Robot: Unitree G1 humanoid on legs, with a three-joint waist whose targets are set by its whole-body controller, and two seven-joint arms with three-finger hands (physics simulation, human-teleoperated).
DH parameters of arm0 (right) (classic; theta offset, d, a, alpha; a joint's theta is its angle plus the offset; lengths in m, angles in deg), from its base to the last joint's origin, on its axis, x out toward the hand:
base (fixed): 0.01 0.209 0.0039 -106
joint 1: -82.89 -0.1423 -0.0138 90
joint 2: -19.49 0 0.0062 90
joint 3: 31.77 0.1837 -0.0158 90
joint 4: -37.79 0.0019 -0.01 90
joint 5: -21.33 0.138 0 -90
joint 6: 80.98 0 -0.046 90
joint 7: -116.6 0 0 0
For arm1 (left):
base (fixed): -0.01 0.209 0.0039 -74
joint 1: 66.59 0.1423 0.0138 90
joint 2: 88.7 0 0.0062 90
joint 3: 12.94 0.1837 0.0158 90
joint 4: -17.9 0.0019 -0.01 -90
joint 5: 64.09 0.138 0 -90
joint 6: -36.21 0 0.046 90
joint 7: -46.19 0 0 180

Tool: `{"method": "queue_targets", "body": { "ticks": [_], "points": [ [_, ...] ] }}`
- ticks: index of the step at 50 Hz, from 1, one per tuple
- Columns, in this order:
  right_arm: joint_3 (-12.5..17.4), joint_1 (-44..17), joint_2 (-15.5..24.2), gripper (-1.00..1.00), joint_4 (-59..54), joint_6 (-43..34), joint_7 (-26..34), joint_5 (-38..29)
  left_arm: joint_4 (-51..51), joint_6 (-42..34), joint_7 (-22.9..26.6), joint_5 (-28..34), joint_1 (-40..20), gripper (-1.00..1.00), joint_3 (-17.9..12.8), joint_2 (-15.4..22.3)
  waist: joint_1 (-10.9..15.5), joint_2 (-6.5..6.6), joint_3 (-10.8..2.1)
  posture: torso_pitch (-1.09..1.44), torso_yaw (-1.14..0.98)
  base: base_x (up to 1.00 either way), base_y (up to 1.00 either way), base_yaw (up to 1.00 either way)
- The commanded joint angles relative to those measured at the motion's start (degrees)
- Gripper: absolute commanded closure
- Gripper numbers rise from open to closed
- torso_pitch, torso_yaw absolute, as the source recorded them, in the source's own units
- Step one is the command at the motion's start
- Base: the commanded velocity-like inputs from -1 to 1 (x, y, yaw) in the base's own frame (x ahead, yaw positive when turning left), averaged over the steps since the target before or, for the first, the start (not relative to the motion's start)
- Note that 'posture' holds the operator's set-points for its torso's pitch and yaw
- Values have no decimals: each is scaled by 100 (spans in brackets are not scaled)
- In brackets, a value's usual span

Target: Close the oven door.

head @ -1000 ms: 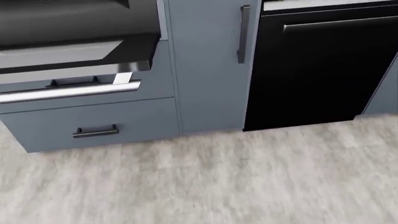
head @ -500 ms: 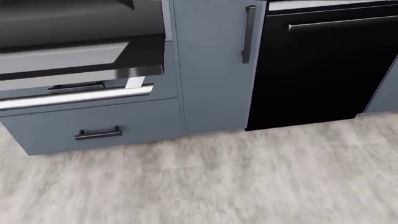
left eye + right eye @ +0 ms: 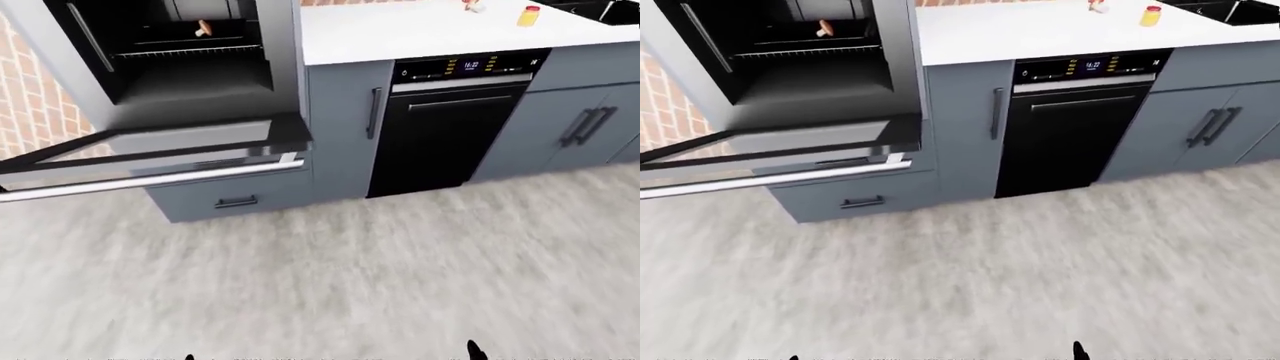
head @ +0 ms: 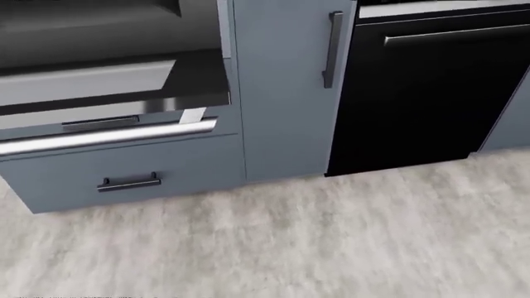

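A home kitchen is being shown: built-in oven point(image 3: 180, 60) w/ door point(image 3: 150, 154) hanging open, black dishwasher point(image 3: 440, 127) w/ lit display, grey-blue cabinets point(image 3: 590, 124) & drawer point(image 3: 235, 199), white counter point(image 3: 420, 34), brick wall point(image 3: 25, 112), pale wood-look floor point(image 3: 350, 277).

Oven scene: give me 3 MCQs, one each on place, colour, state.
1. In the left-eye view, where does the black dishwasher stand relative to the oven?
A. to its right
B. to its left
C. above it

2. What colour is the small bottle on the white counter?
A. blue
B. yellow
C. green

3. How is the oven door?
A. shut
B. removed
C. hanging open

Answers:
1 A, a narrow grey cabinet sits between them.
2 B, its body is yellow.
3 C, it lies nearly flat, its long handle bar at the outer edge, with the rack inside exposed.
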Motion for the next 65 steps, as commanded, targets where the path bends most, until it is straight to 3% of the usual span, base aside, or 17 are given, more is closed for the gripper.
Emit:
{"method": "queue_targets", "body": {
  "ticks": [1, 4, 6, 7, 16, 21, 23, 31, 36, 38, 47, 51, 52, 56, 60, 63, 65],
  "points": [
    [-2, -29, 11, -100, 59, 111, 18, -6, -91, 128, -34, -51, -30, -100, -45, 113, 11, 23, -18, 0, 0, 0, 20, 0],
    [-2, -28, 10, -100, 59, 111, 19, -9, -91, 129, -36, -41, -30, -100, -47, 117, 17, 337, -24, 0, 0, 0, 21, 0],
    [0, -29, 11, -100, 58, 106, 22, -12, -91, 137, -44, -32, -23, -100, -43, 114, 61, 769, -136, 0, 0, 0, 21, 0],
    [3, -33, 14, -100, 58, 101, 26, -12, -91, 139, -46, -33, -23, -100, -43, 111, 91, 467, -80, 0, 0, 0, 20, 0],
    [2, -44, 2, -100, 60, 103, 23, -17, -91, 124, -34, -50, -33, -100, -52, 112, 74, 128, -10, 0, 0, 0, 21, 0],
    [0, -53, 2, -100, 60, 95, 31, -9, -92, 124, -44, -51, -33, -100, -48, 108, 44, -383, -65, 0, 0, 0, 21, 0],
    [-1, -46, 2, -100, 59, 97, 29, -10, -92, 130, -49, -48, -31, -100, -42, 107, -9, -180, -37, 0, 0, 0, 20, 0],
    [-8, -30, -3, -100, 58, 96, 24, -25, -91, 137, -57, -39, -26, -100, -30, 110, 18, 59, -17, 0, 0, 0, 21, 0],
    [-8, -30, -1, -100, 59, 91, 25, -31, -91, 146, -62, -37, -14, -100, -27, 103, 9, 671, -167, 0, 0, 0, 22, 0],
    [-12, -27, -7, -100, 58, 92, 21, -35, -92, 159, -73, -37, -7, -100, -19, 95, 59, 517, -29, 0, 0, 0, 22, 0],
    [-5, -16, -1, -100, 57, 88, 34, -37, -92, 176, -69, -58, 10, -100, 6, 97, 57, 32, -12, 0, 0, 0, 23, 0],
    [-5, -12, 0, -100, 58, 95, 26, -41, -91, 158, -55, -77, 0, -100, 7, 104, 28, -453, -82, 0, 0, 0, 23, 0],
    [-4, -15, -1, -100, 58, 94, 25, -40, -91, 152, -52, -79, -5, -100, 4, 108, -24, -193, -20, 0, 0, 0, 24, 0],
    [-2, -24, 2, -100, 59, 89, 26, -38, -91, 136, -40, -87, -16, -100, -4, 113, -31, -224, -67, 0, 0, 0, 27, 0],
    [3, -38, 2, -100, 60, 93, 19, -28, -91, 111, -29, -83, -38, -100, -23, 123, -2, -17, -12, 0, 0, 0, 28, 0],
    [0, -27, -3, -100, 59, 97, 24, -30, -90, 117, -42, -59, -35, -100, -22, 124, 2, 290, -20, 0, 0, 0, 28, 0],
    [4, -32, 5, -100, 59, 101, 14, -28, -91, 122, -44, -53, -33, -100, -28, 119, 29, 678, -114, 0, 0, 0, 28, 0]
  ]
}}
